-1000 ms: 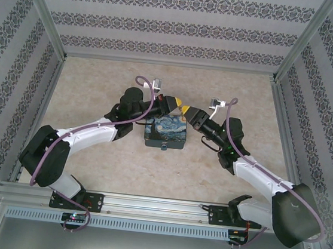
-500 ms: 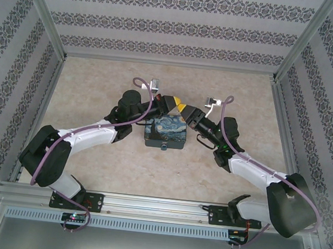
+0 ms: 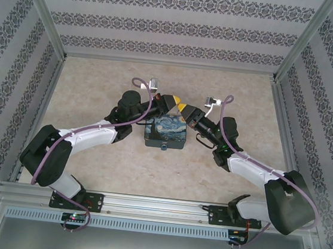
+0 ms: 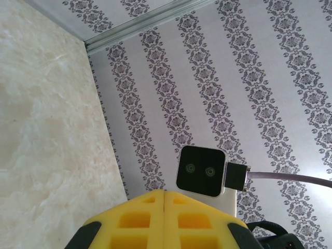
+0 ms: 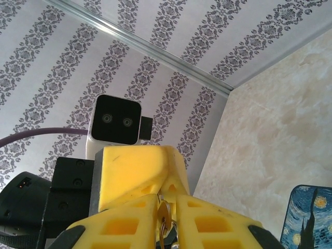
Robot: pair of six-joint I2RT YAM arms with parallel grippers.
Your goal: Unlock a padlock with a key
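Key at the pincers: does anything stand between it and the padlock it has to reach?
Yes, the night-sky box. The key sits between the fingers of the right pincer, beside the left pincer, above the box's far edge; the padlock is at its near edge. The key likely has to travel over or around the box.

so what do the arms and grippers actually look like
The left arm and right arm are white shells with bulky black joints, each trailed by a purple-grey cable. The left gripper and right gripper have chunky yellow fingers moulded with square pockets, and a white-and-black camera sits on each wrist.
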